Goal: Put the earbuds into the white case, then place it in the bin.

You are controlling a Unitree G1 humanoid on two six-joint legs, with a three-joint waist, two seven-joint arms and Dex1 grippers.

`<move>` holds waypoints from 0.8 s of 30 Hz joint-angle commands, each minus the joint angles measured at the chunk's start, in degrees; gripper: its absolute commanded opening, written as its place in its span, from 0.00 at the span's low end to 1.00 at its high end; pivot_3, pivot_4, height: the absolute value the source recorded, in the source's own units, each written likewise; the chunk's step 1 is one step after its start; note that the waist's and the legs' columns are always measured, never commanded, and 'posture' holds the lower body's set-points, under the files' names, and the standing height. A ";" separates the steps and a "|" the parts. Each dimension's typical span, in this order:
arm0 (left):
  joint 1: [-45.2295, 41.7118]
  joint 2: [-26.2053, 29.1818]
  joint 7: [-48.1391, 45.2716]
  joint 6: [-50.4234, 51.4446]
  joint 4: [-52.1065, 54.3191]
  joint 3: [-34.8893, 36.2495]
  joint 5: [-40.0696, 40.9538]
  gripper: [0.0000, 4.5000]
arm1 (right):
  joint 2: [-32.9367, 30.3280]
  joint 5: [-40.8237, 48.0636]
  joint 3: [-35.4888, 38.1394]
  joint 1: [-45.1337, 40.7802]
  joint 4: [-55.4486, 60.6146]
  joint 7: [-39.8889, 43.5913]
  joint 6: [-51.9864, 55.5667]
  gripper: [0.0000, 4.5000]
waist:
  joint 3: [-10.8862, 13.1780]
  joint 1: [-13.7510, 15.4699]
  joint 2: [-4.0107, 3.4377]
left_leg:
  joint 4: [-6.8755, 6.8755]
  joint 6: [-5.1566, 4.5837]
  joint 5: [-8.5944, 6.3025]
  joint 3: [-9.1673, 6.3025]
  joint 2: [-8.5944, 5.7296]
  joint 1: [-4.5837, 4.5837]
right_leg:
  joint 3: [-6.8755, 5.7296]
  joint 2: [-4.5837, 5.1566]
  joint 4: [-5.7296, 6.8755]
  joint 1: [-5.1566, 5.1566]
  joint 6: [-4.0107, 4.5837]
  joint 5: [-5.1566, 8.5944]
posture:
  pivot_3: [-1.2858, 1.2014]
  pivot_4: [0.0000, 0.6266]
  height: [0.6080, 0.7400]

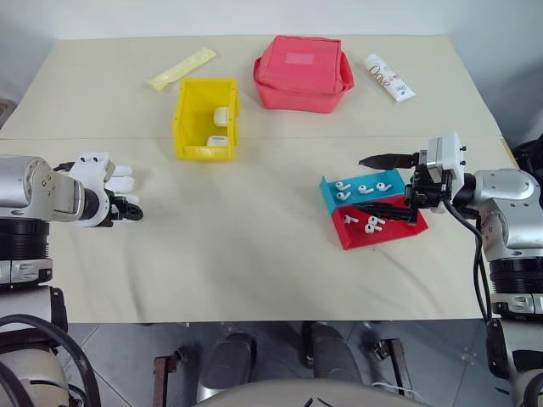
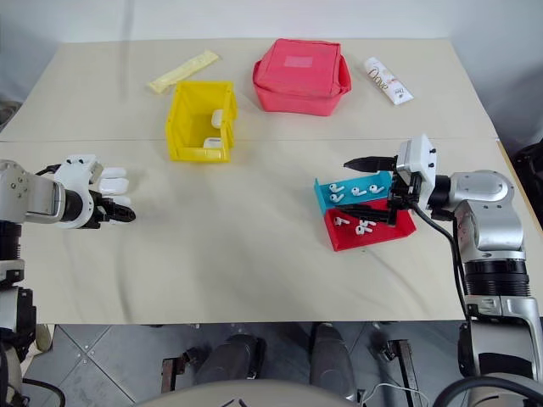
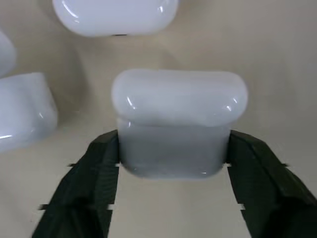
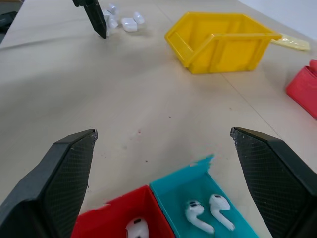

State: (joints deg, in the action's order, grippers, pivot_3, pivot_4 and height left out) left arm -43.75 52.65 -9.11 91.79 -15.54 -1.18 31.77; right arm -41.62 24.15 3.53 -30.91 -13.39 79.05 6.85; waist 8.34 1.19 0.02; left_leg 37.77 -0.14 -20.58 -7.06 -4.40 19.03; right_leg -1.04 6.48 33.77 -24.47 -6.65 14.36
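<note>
The white case (image 3: 178, 121) sits on the bench (image 1: 254, 246) at the robot's left, pinched across its lower body by the 2 black fingers (image 3: 94, 163) of the left hand (image 3: 173, 168), which is closed on it. Its lid is down and stands clear above the fingertips. At least 2 more identical cases (image 3: 116, 15) lie just beside it. The shell is glossy, rounded and hard, so I judge it light but slippery; the flat sides below the lid seam look like the safest hold, since a grip on the curved lid could squirt it out.

The earbuds (image 1: 366, 188) lie well apart from it, several in a blue-and-red tray (image 1: 335, 197) at the robot's right. They are tiny and smooth, likely best taken by the stem. The right hand (image 1: 382, 182) hovers over that tray, jaws wide, holding nothing.

The bin (image 1: 204, 119) stands farther back, with white cases already inside. Behind it are a red pouch (image 1: 303, 72), a white tube (image 1: 389, 77) and a yellow sachet (image 1: 181, 69).
</note>
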 commanded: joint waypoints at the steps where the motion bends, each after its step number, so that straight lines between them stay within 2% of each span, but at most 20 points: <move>1: 2.44 3.13 -0.62 0.71 1.38 -2.53 2.32 0.62 | -1.59 1.35 2.51 0.28 2.68 -0.59 0.45 1.00 | 0.00 -0.15 0.00 | -0.01 0.01 0.00 0.00 0.01 0.00 | 0.01 -0.01 0.01 -0.03 0.00 0.00 | 0.52 0.24 1.00; 3: 3.53 3.85 -1.98 0.03 5.93 -0.93 2.03 0.62 | -2.01 1.48 2.85 0.64 3.22 -0.93 0.84 1.00 | -0.01 -0.54 0.02 | -0.04 0.03 -0.02 -0.01 0.03 0.01 | 0.04 -0.03 -0.02 -0.07 0.00 0.00 | 0.52 0.24 1.00; 4: 5.19 4.41 -3.97 -4.05 10.27 0.19 1.65 0.62 | -2.23 1.59 3.13 0.91 3.74 -1.20 1.21 1.00 | 0.00 -0.71 0.02 | -0.04 0.03 -0.03 -0.01 0.03 0.00 | 0.08 -0.03 -0.01 -0.08 0.00 0.00 | 0.52 0.24 1.00; 9: 16.48 2.89 -17.34 -31.90 25.90 6.70 1.05 0.62 | -3.66 2.21 4.98 3.12 6.67 -2.44 2.82 1.00 | 0.03 -0.71 0.18 | -0.02 0.04 -0.04 -0.07 0.05 0.17 | 0.18 0.06 -0.18 -0.09 0.00 0.00 | 0.52 0.24 1.00; 11: 19.90 -1.39 -24.91 -46.80 28.22 9.25 1.31 0.62 | -4.29 2.45 5.85 4.43 8.22 -3.37 3.57 1.00 | 0.03 -0.08 0.17 | 0.02 0.03 -0.04 -0.05 0.03 0.18 | 0.16 0.06 -0.27 -0.04 0.00 0.00 | 0.52 0.24 1.00; 13: 21.89 -4.89 -30.71 -56.83 28.61 10.29 1.29 0.62 | -4.86 2.66 6.72 5.78 9.77 -4.34 4.41 1.00 | 0.03 0.32 0.18 | 0.08 0.02 -0.04 0.01 0.02 0.19 | 0.14 0.07 -0.34 0.01 0.00 -0.01 | 0.52 0.24 1.00; 15: 22.52 -6.46 -34.20 -62.06 27.50 8.94 -0.28 0.62 | -5.29 2.94 7.65 7.28 11.58 -5.68 5.46 1.00 | 0.03 0.41 0.19 | 0.14 0.02 -0.05 0.00 0.04 0.21 | 0.11 0.07 -0.41 0.06 -0.02 -0.02 | 0.52 0.24 1.00; 19: 20.47 -16.30 -45.51 -80.40 21.05 6.96 -0.35 0.62 | -5.53 3.93 10.97 13.52 19.53 -11.26 8.98 1.00 | 0.04 0.66 0.15 | 0.14 -0.03 -0.05 0.04 0.00 0.20 | 0.00 0.07 -0.43 0.07 -0.08 -0.05 | 0.52 0.24 1.00; 24: 19.02 -22.64 -54.79 -88.89 16.20 2.69 -1.27 0.62 | -5.53 3.65 14.42 20.64 27.89 -18.15 13.09 1.00 | 0.02 0.66 0.21 | 0.19 -0.06 -0.05 0.14 0.04 0.23 | -0.09 0.02 -0.62 0.11 -0.29 -0.16 | 0.52 0.24 1.00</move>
State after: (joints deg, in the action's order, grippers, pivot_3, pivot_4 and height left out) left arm -23.90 31.17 -60.46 6.55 0.93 2.58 30.61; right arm -46.30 26.95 14.76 -11.79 10.08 63.70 18.35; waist 8.36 1.85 0.23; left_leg 37.95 -0.20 -20.63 -6.91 -4.35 19.25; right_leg -1.14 6.47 33.15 -24.36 -6.93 14.20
